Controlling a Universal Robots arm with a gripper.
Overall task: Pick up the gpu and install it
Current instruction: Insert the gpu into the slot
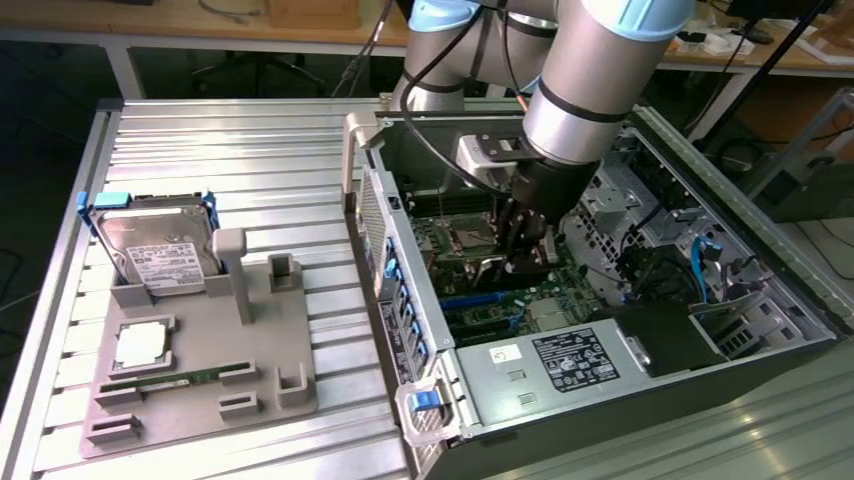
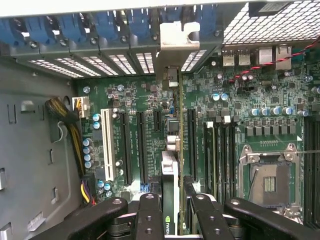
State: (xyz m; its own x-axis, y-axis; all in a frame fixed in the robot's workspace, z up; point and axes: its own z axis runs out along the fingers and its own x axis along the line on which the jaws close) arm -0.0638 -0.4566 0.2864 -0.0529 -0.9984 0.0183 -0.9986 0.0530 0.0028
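My arm (image 1: 587, 90) is a thick silver-grey tube with pale blue joint caps and a black band. Black cables run beside it. My gripper (image 2: 175, 212) is black, its linked fingers (image 2: 150, 215) studded with round screws.

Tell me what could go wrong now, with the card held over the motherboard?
1. The gpu, held edge-on in the gripper, may miss its slot and scrape the motherboard.
2. Its metal bracket may catch on the case's rear wall.
3. The card may tilt in the grip when pushed.
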